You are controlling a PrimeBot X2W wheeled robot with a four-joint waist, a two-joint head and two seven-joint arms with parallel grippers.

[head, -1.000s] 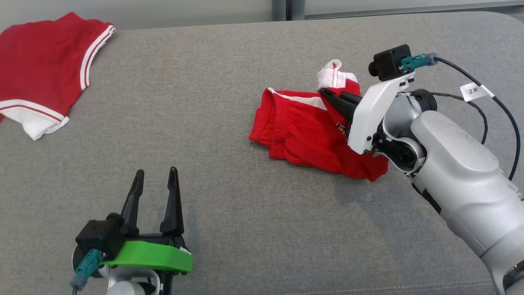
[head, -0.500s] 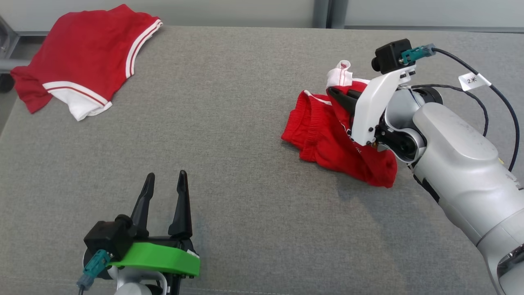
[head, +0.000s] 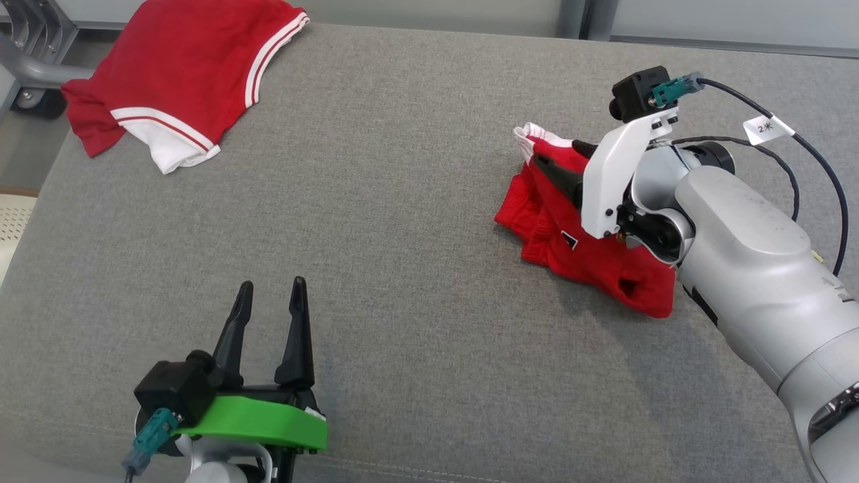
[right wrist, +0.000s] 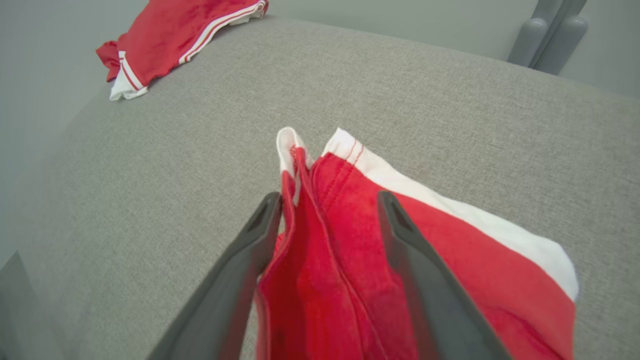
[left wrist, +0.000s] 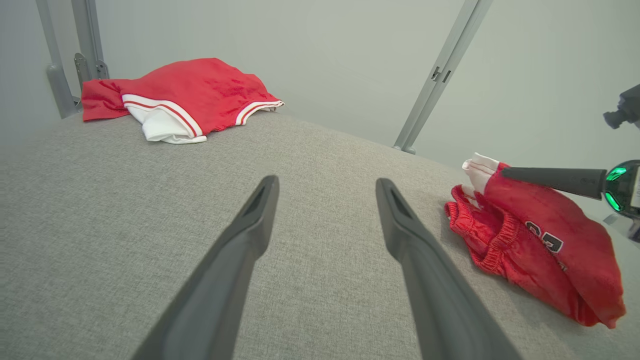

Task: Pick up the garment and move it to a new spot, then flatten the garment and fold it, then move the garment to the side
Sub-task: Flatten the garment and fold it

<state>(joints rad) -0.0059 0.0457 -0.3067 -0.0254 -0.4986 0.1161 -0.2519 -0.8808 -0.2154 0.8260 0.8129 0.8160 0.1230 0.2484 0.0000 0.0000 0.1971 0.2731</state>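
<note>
The garment is a pair of red shorts with white trim, crumpled on the grey padded table at the right. My right gripper reaches into its upper end. In the right wrist view its fingers stand apart with folds of the red garment lying between them, so it is open. My left gripper hovers open over bare table at the lower left, far from the cloth. The left wrist view shows its spread fingers and the garment off to the right.
A second red garment with white stripes lies at the table's far left corner. The grey table ends at a left edge, with a metal frame beyond it. Grey uprights stand behind the table.
My right gripper's fingers have parted, and the raised white-trimmed end of the garment has sagged lower. The head camera has swung left, shifting the whole picture. The left gripper stays open.
</note>
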